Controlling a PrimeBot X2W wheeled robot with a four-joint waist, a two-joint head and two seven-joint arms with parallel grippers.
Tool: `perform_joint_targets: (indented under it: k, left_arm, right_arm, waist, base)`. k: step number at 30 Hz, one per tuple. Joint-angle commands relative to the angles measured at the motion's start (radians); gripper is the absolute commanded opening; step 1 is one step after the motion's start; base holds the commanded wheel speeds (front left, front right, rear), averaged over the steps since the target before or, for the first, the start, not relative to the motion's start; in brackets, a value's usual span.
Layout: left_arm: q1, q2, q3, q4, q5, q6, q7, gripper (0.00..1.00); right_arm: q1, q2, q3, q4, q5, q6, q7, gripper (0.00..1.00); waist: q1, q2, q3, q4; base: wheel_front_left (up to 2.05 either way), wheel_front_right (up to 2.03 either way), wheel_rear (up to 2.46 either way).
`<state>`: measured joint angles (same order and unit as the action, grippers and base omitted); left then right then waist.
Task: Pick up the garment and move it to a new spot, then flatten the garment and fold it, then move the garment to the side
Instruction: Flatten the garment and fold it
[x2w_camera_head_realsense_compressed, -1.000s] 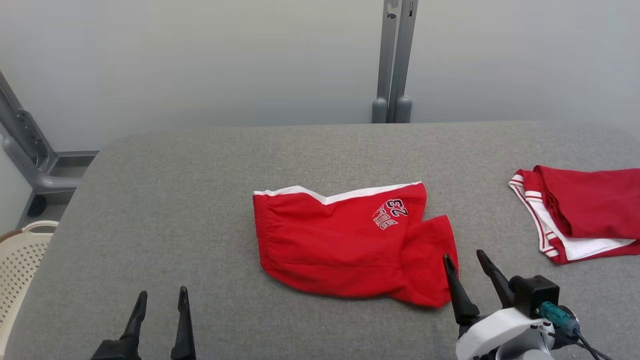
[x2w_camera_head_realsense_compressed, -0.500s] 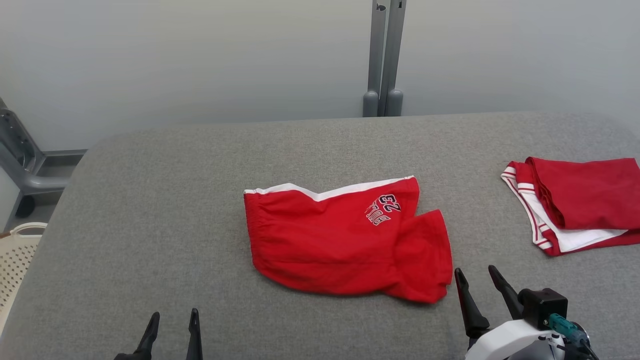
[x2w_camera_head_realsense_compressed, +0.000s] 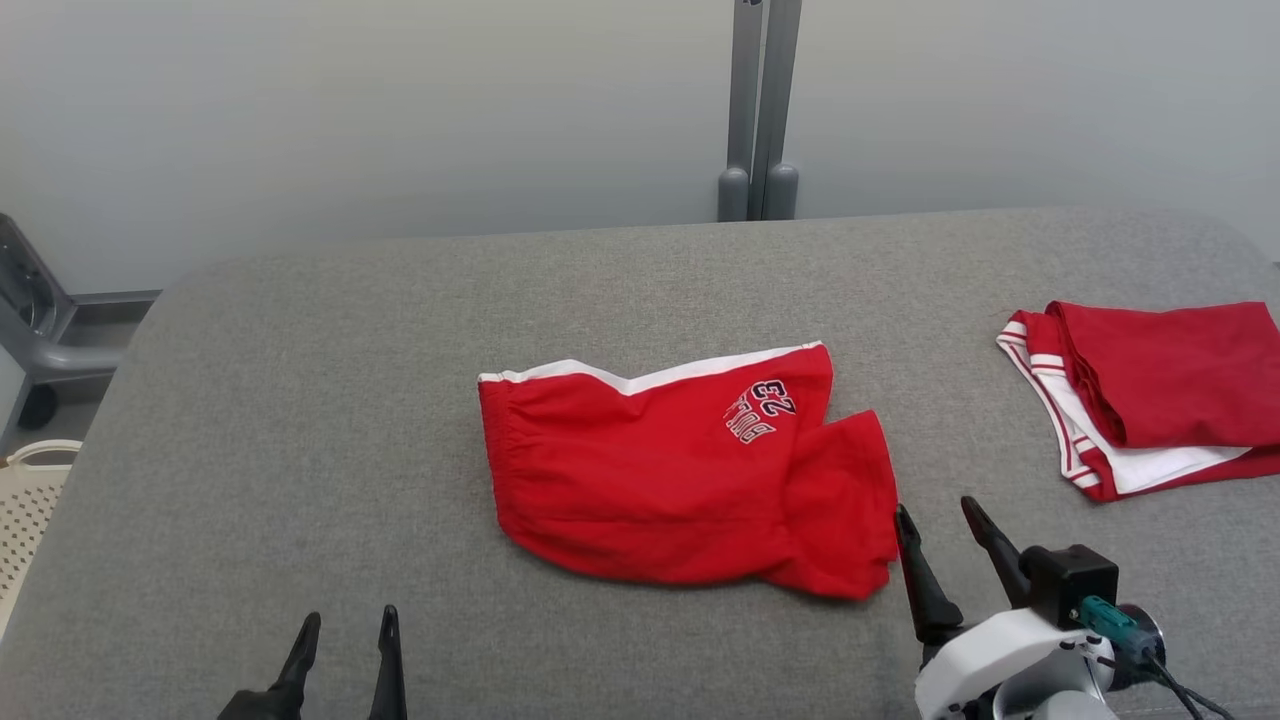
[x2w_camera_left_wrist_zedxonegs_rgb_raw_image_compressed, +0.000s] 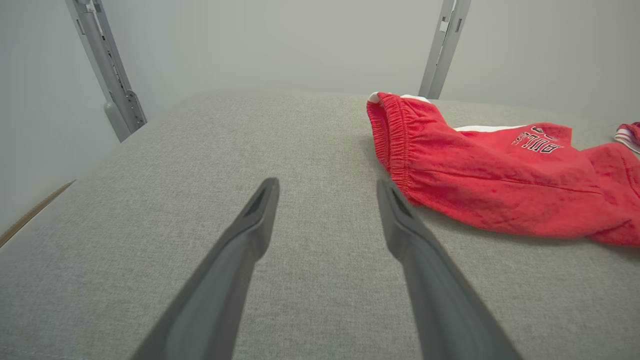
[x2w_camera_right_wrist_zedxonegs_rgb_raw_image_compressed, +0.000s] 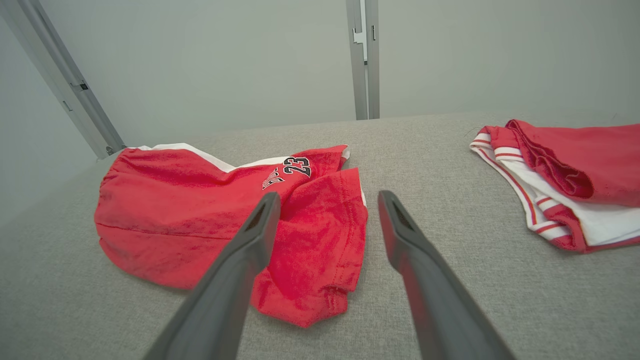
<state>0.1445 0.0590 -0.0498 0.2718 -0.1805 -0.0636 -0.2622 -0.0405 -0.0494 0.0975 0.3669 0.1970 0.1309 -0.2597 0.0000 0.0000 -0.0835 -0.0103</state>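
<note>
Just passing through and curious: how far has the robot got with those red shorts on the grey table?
Done: a folded red garment already lies at the table's right side. In hand: nothing; both pairs of jaws stand open and empty, the right pair beside the red shorts' bunched leg. Left: the shorts lie rumpled mid-table, so flattening, folding and moving them aside all remain.

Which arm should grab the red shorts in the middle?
Right, probably. The right gripper hangs open just beside the leg hem of the red shorts; the left gripper, also open, is farther off over bare table.
</note>
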Motion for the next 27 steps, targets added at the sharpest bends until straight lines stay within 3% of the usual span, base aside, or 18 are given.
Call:
perform_joint_targets:
  k: [1,7,8,15,20,27]
  left_arm:
    - [-0.027,0.000,0.005,0.010,0.003,-0.005,-0.003,1.00]
    - [-0.191,0.017,-0.013,0.066,-0.034,-0.027,0.109,1.00]
    - [-0.260,0.014,-0.019,0.079,-0.059,-0.034,0.178,1.00]
    - [-0.525,0.009,-0.054,0.158,-0.102,-0.036,0.452,1.00]
    - [-0.674,0.006,-0.066,0.219,-0.112,-0.011,0.561,1.00]
    - [-0.856,-0.004,-0.092,0.333,-0.149,0.066,0.722,1.00]
  right_arm:
    - [-0.023,-0.002,0.008,-0.004,-0.011,-0.001,0.006,1.00]
    - [-0.141,-0.023,0.066,-0.015,0.014,-0.001,0.155,1.00]
    - [-0.191,-0.043,0.094,-0.006,0.044,-0.001,0.252,1.00]
    - [-0.415,-0.159,0.195,-0.008,0.184,-0.001,0.617,1.00]
    - [-0.538,-0.203,0.210,0.001,0.243,-0.001,0.764,1.00]
    - [-0.703,-0.228,0.209,0.109,0.251,-0.001,0.936,1.00]
  waist:
    - [0.0000,0.0000,0.005,0.001]
    - [0.0000,0.0000,0.043,0.007]
    - [0.0000,0.0000,0.058,0.010]
    - [0.0000,0.0000,0.152,0.009]
    - [0.0000,0.0000,0.222,0.016]
    - [0.0000,0.0000,0.303,0.019]
  base:
    - [0.00,0.00,0.00]
    - [0.00,0.00,0.00]
    - [0.00,0.00,0.00]
    - [0.00,0.00,0.00]
    - [0.00,0.00,0.00]
    - [0.00,0.00,0.00]
